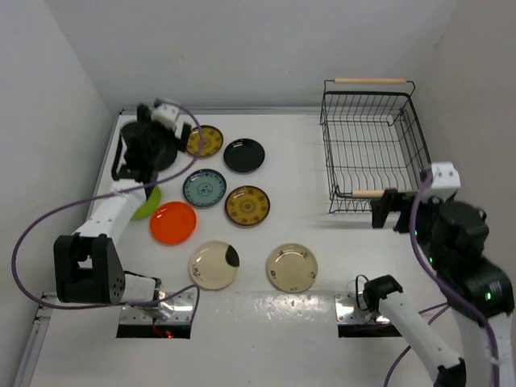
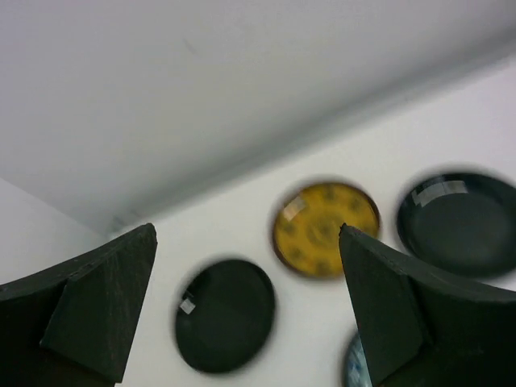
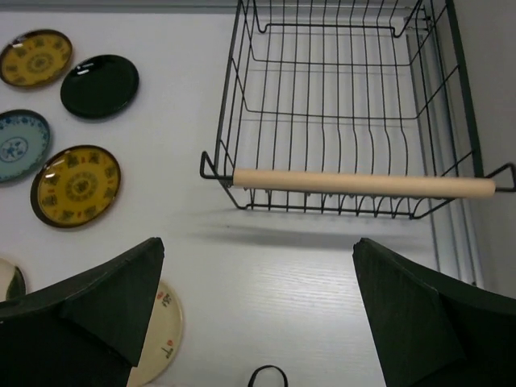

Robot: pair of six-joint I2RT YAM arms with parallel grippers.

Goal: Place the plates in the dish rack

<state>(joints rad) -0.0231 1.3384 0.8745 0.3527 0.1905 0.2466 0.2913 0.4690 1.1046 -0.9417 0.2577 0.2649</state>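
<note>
Dish rack (image 1: pixel 371 145) sits at the far right of the table, against the right wall. No plate shows in it, so loading is not started, by my read. The plates all lie flat across the left and middle, well apart from the rack. From above there is a mustard plate (image 1: pixel 204 141) and a black plate (image 1: pixel 243 155) in the far row. Nearer are a blue-grey plate (image 1: pixel 204 187), a second mustard plate (image 1: pixel 247 205), an orange-red plate (image 1: pixel 172 222) and a lime plate (image 1: pixel 147 201) half hidden by the arm. Two cream plates (image 1: pixel 214 264) (image 1: pixel 291 267) lie nearest. A second black plate (image 2: pixel 224 314) shows whole only in the left wrist view, which is blurred.

Left gripper (image 2: pixel 246 234) hangs over that far-left corner, jaws wide apart and nothing between them. Right gripper (image 3: pixel 258 242) hovers just short of the rack's near wooden handle (image 3: pixel 363 184), jaws also spread and empty.

Step in hand looks like a first pick of the second black plate.
- It is flat, glossy and low-rimmed, so come down at the rim, one finger outside and one inside, then pinch the edge.
- Keep clear of the mustard plate just beside it.
- The rack is far from the left arm, so a hand-off or a set-down mid-table seems likely.
- Stand the plate upright between the rack wires.

Table (image 1: pixel 314 218) is white, smooth and slightly shiny at the near edge. Plain white walls (image 1: pixel 242 48) close in left, back and right. A purple cable (image 1: pixel 32 234) loops off the left arm.
</note>
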